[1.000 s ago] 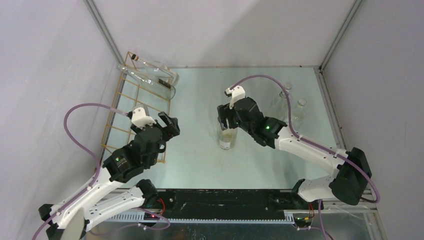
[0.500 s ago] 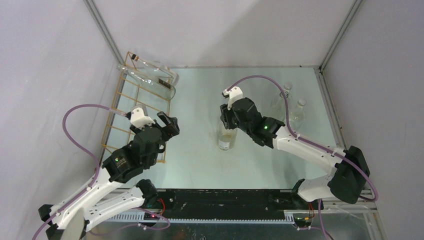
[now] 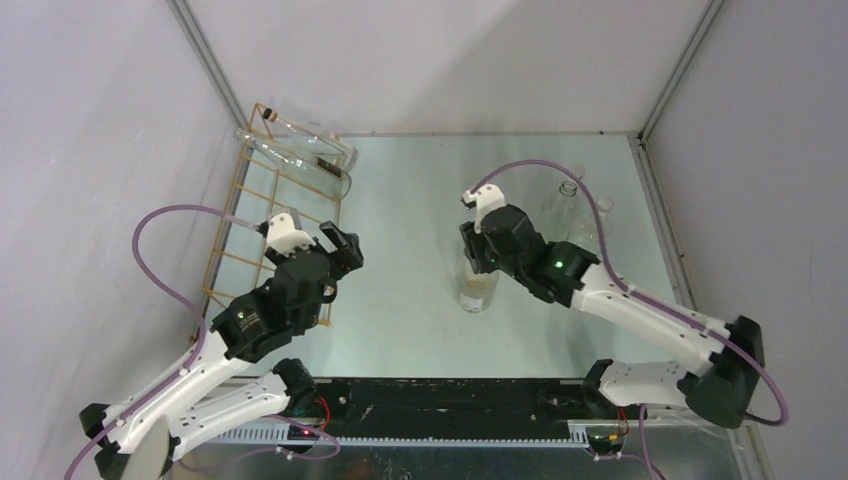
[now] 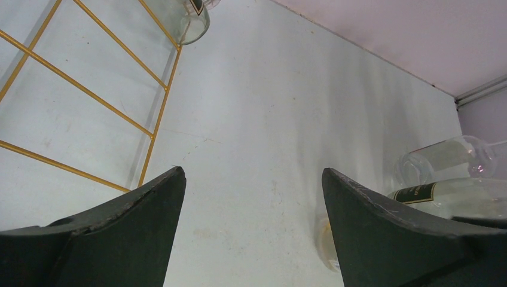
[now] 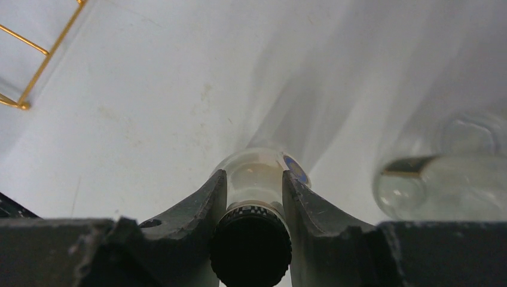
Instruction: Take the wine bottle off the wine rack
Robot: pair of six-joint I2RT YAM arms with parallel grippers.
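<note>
Right gripper [image 5: 253, 185] on upright wine bottle [image 3: 479, 290], farther right

The pale table [image 3: 400, 300] carries the wine rack [image 3: 232, 200] and upright clear bottles [image 3: 566, 200].

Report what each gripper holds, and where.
Right gripper: bottle, by the neck just under its black cap. Left gripper: nothing; fingers open.

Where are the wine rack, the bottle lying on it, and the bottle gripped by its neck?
wine rack [image 4: 89, 94]: left wrist view, on a gold rung.
racked bottle [image 3: 310, 165]: top external view, on its clear glass body.
held bottle [image 5: 250, 248]: right wrist view, on its black cap.
</note>
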